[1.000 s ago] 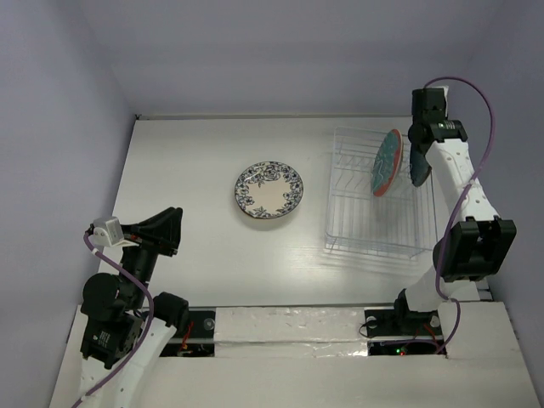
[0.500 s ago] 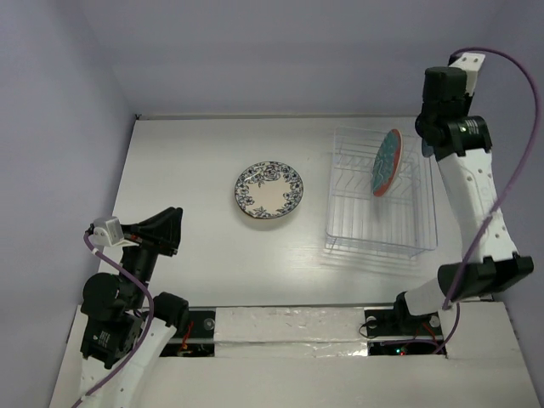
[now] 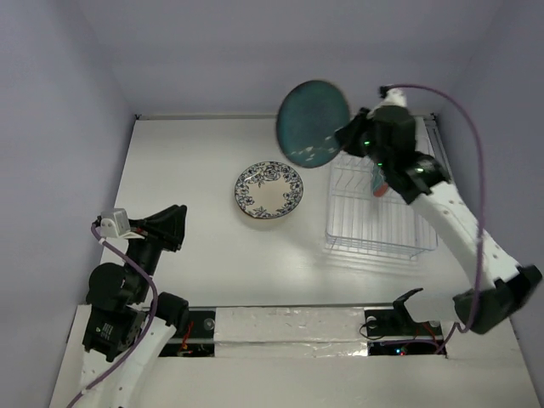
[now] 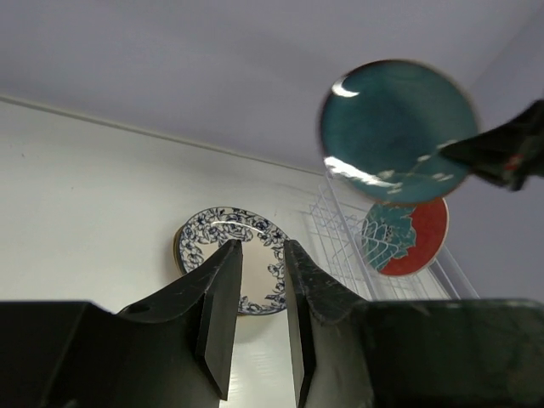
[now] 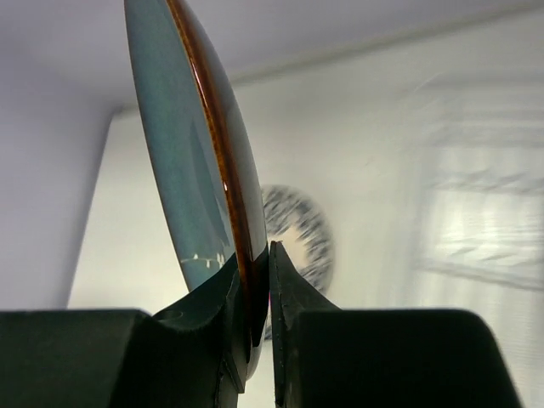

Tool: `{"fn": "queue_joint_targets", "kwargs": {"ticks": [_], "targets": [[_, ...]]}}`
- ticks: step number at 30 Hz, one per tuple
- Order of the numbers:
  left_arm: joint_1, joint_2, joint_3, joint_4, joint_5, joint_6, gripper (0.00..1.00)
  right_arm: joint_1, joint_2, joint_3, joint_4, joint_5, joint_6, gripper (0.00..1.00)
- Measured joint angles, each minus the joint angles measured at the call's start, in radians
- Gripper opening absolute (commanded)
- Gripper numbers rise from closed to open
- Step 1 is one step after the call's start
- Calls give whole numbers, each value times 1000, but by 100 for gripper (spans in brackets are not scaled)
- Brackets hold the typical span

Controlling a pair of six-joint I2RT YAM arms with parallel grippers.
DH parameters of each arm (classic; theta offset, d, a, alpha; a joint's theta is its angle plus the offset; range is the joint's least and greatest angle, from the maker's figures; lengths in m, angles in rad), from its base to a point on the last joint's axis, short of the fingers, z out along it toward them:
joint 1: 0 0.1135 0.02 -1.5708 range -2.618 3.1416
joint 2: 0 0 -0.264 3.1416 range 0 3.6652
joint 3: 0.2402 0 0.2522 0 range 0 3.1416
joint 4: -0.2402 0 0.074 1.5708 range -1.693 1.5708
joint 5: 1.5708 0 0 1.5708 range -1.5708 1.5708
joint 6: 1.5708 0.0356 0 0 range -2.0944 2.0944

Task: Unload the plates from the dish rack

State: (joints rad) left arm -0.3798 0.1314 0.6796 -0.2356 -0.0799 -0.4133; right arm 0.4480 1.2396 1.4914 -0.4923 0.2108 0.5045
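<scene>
Evidently partway through. Up in the air beyond the far left corner of the dish rack [image 3: 378, 221], clear of its wires and not yet set down: the dark teal plate [image 3: 313, 123], tilted on edge. Clamped at the rim by the right end effector [image 3: 344, 140], fingers [image 5: 204, 340] closed tight on either face in the right wrist view. Inside the dish rack, upright in a slot toward its far end and mostly hidden behind the arm from above: the red plate [image 4: 408, 238] with the teal flower, untouched. Flat on the table [image 3: 187, 153], well to the left of the dish rack: the white plate [image 3: 269, 189] with the blue floral rim, by the look of it already unloaded. No other plates to be seen in any view, save one whose brown edge shows beneath the floral plate, so cannot tell whether more belong to the job. Judged from that: two out, stacked, one in the air, one left to fetch. Probably calls next for laying the teal one flat somewhere left of the dish rack, beside or on the floral one, then reaching for the red. Farther out, toward the near edge and well left of the dish rack: the left end effector [image 3: 177, 228], fingers a little apart, nothing between them, aimed toward the floral plate.
</scene>
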Motion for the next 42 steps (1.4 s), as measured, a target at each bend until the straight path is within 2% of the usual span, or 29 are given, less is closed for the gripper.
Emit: {"fn": "queue_joint_targets", "kwargs": {"ticks": [5,10,18,29,32,36,39,42], "targets": [[0,23,0,-2,-1,-1,24,125,216,-158,193,-169,133,0],[0,38,0,-2,0,-4,24,199,344,-227,248,-255,211,0],[0,62,0,-2,0,-4,24,197,405,-296,466,-262,313,0],[0,63,0,-2,0,-4,25,194,442,-403,568,-227,364,0],[0,63,0,-2,0,-5,25,194,455,-428,587,-222,389,6],[0,63,0,-2,0,-5,25,194,455,-452,628,-211,408,19],[0,63,0,-2,0,-5,26,194,456,-457,644,-207,419,41],[0,63,0,-2,0,-5,26,194,456,-457,657,-203,417,54]]}}
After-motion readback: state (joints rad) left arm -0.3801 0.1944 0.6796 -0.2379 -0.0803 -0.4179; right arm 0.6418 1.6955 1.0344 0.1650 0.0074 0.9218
